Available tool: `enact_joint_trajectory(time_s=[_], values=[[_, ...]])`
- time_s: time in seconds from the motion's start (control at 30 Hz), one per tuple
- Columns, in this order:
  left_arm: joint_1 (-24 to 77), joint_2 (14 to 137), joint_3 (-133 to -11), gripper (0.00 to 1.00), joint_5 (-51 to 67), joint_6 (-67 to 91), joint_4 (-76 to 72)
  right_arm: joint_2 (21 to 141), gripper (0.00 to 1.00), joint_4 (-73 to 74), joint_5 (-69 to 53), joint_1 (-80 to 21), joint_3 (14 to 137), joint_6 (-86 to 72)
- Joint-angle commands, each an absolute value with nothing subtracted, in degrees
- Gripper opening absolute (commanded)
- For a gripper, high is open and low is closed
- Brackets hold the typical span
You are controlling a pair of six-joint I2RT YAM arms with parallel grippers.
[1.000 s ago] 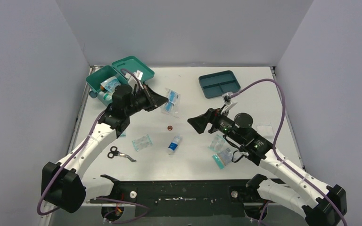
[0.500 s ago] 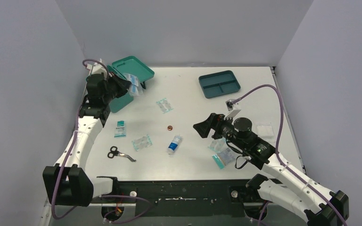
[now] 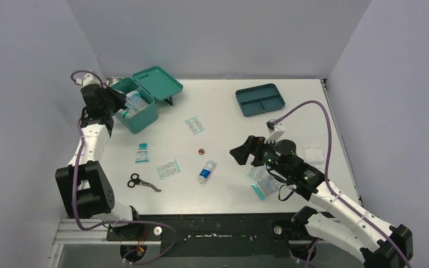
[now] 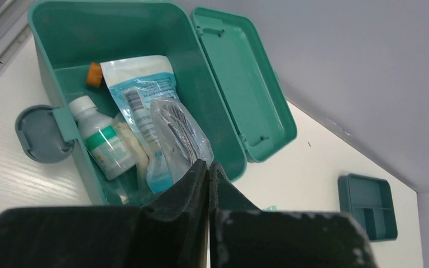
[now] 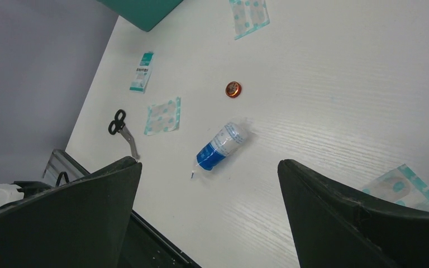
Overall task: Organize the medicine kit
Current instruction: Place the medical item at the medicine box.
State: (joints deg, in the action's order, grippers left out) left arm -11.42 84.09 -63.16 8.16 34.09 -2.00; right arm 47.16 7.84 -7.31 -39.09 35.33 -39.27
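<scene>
Top external view: your white table carries everything. The medicine kit stands at 10 o'clock, in the far left corner. Its lid is thrown back toward 12.

The left wrist view shows you the inside of the kit:
- a white bottle with a green label
- a printed pouch
- a clear pouch
- an orange cap at the back

Your left gripper hovers at the kit's rim with its fingers pressed together. The clear pouch's lower end reaches their tips, but you cannot tell whether a corner is pinched there.

The dark divided tray lies at 1 o'clock, well apart from the kit. Your right gripper hangs at 4 o'clock from the table's middle, jaws spread wide, grasping nothing. A few plaster packets lie under its arm.

Loose on the table you have:
- a packet at 11
- another packet at 7
- a teal sachet at 8
- scissors at 7, nearer the edge
- a blue-labelled bottle on its side at 6
- a small copper-coloured disc near the centre
</scene>
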Motion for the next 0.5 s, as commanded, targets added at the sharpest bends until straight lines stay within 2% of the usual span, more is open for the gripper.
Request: enact_joint_trajectory(time_s=[0.0,0.47], values=[[-13.6,87.8,-67.9,0.0,9.7,34.1,-9.5,47.3,1.0,7.5,-5.1,-39.2,38.2,-38.2],[-14.2,99.4,-71.7,0.0,14.6,36.5,-15.3,49.4,1.0,8.2,-4.8,-39.2,39.7,-38.5]])
